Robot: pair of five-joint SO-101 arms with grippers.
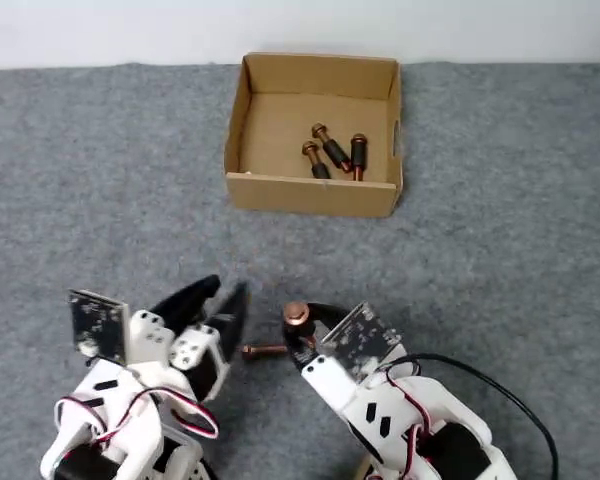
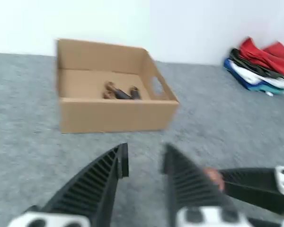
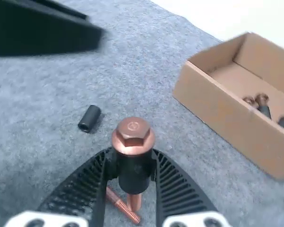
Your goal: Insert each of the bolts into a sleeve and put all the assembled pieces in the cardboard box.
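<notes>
Ahead of both grippers, cardboard box [image 1: 310, 195]: on the grey mat [image 1: 500, 250], well apart from them.
Left gripper [image 2: 144, 158]: fingers spread, nothing between them, just beside the right one.
Right gripper [image 3: 131, 160]: clamped on a black sleeve [image 3: 132, 175] with a bolt [image 3: 132, 135] upright in it, hex head on top.
Assembled pieces [image 1: 335, 152]: three, lying inside the box.
Loose bolt [image 3: 123, 208]: flat on the mat under the right gripper's tips.
Loose sleeve [image 3: 89, 118]: on its side, near the right gripper, ahead of it.
</notes>
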